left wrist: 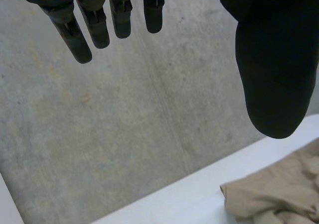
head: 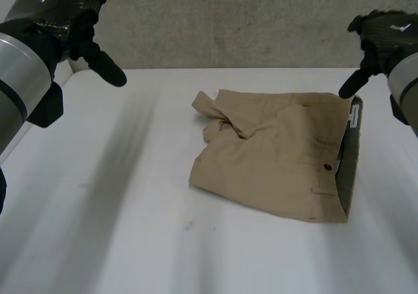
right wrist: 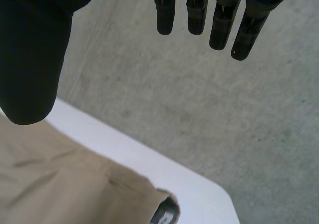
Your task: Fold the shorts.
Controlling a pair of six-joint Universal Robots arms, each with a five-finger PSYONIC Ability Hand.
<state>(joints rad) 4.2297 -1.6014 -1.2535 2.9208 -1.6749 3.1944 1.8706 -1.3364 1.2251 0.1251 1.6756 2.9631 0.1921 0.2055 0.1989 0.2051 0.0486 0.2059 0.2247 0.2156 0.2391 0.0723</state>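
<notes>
Khaki shorts (head: 281,153) are lying on the white bench (head: 117,228), toward the robot's right, with the buttoned waistband facing right and one leg hem bunching at the far left. Both black hands are hovering above the bench, clear of the cloth. The left hand (head: 72,19) is hanging well apart from the shorts, its fingers (left wrist: 94,27) straight and released, grasping nothing. The right hand (head: 382,36) is hanging near the waistband's far corner, its fingers (right wrist: 224,25) likewise extended and empty. A grey floor (head: 228,26) is showing behind the bench.
</notes>
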